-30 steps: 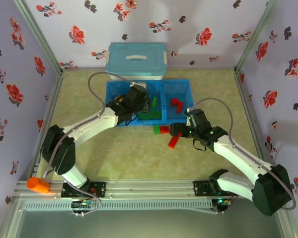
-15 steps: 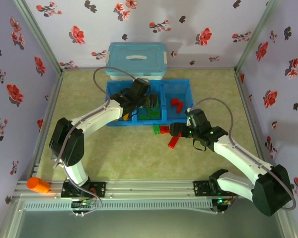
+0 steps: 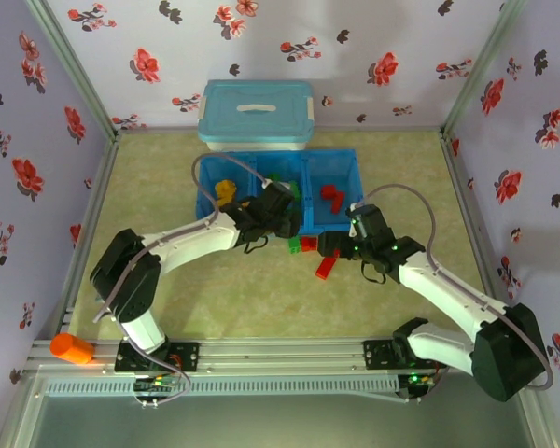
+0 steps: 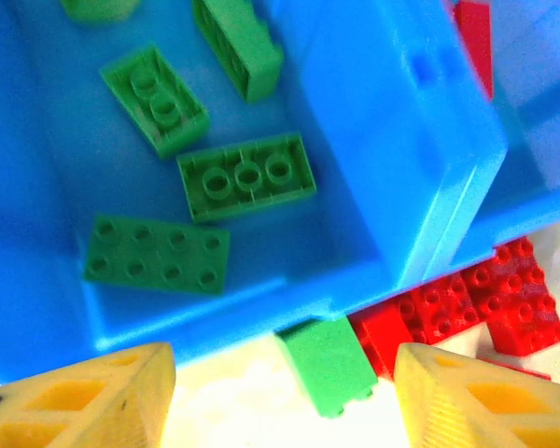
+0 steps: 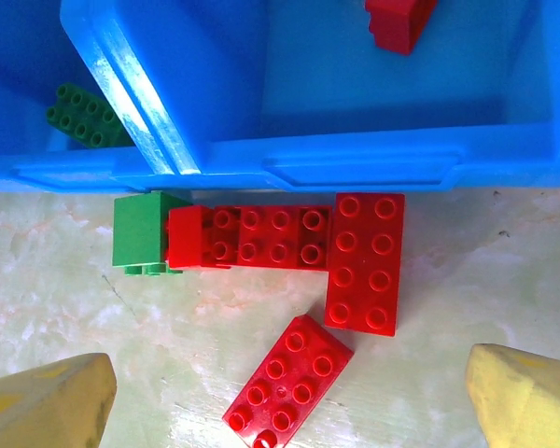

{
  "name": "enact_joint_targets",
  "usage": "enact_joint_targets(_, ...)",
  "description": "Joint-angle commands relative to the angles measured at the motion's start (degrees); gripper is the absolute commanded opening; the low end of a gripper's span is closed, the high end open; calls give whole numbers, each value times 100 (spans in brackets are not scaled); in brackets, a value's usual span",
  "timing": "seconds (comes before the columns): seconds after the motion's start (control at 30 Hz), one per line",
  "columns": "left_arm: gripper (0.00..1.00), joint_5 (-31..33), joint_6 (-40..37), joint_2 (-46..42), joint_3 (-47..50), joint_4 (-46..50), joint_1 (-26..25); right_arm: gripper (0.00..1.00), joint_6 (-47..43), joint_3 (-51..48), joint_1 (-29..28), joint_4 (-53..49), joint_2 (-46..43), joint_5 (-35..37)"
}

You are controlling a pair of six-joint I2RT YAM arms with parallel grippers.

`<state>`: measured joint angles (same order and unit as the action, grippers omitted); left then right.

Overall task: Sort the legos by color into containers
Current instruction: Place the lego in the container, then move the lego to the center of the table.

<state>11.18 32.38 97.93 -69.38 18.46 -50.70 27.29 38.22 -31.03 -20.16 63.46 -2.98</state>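
The blue tray (image 3: pixel 341 168) holds yellow legos (image 3: pixel 226 191) in its left container, green ones (image 4: pixel 247 175) in the middle and red ones (image 3: pixel 331 196) on the right. On the table against the tray's near wall (image 4: pixel 392 168) lie a green brick (image 4: pixel 329 364) and three red bricks (image 5: pixel 252 235) (image 5: pixel 364 261); another red brick (image 5: pixel 289 385) lies tilted nearer me. My left gripper (image 4: pixel 285 411) is open, hanging at the near wall just behind the green brick. My right gripper (image 5: pixel 285 411) is open over the tilted red brick, holding nothing.
A light blue lidded box (image 3: pixel 257 114) stands behind the tray against the back wall. An orange cylinder (image 3: pixel 72 348) lies on the frame at the near left. Flowered walls close in the table on three sides.
My left gripper has opened and swung from over the tray's left and middle containers to the tray's near wall by the loose green brick. The right arm has not moved.
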Motion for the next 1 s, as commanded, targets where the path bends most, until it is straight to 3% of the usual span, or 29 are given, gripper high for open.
enact_joint_targets(0.0,59,-111,388,210,138,-230,-54,97,92,73,-44,149,54,-44)
enact_joint_targets(0.73,50,-240,637,1190,105,-392,-195,97,117,61,-39,188,108,-53)
enact_joint_targets(0.97,48,27,767,955,534,-157,-285,97,134,-20,-45,197,51,-27)
